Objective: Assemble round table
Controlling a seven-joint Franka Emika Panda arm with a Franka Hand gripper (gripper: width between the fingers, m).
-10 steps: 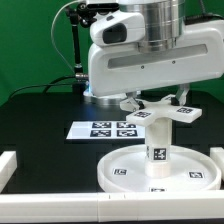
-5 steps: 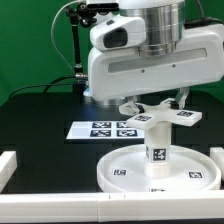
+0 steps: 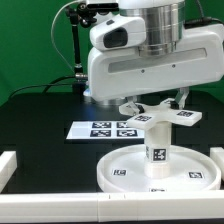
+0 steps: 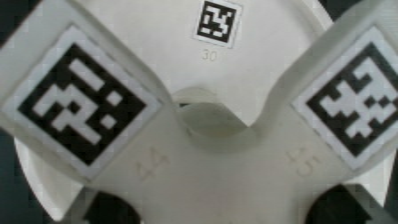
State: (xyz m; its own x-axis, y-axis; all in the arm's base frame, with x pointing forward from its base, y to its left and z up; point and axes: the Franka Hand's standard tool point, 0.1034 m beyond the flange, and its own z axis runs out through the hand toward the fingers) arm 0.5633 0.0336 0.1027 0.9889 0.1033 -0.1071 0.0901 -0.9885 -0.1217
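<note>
The round white disc (image 3: 115,172) lies flat near the front of the black table. The short cylinder leg (image 3: 157,148) stands upright in its centre. The cross-shaped foot (image 3: 160,113) sits on top of the leg. My gripper (image 3: 157,103) hangs straight above it, with a finger on each side of the foot. In the wrist view the foot (image 4: 214,150) fills the frame with two large tags. My gripper (image 4: 217,205) has a dark fingertip against each side of the foot. The disc (image 4: 267,25) shows beyond the foot.
The marker board (image 3: 100,129) lies flat on the table behind the disc, toward the exterior view's left. A low white wall (image 3: 60,207) runs along the table's front, with a white block (image 3: 8,165) at the front left. The arm's base and cables stand at the back.
From one second ago to half a second ago my hand and the foot turned a little together on the leg. Nothing has moved since.
</note>
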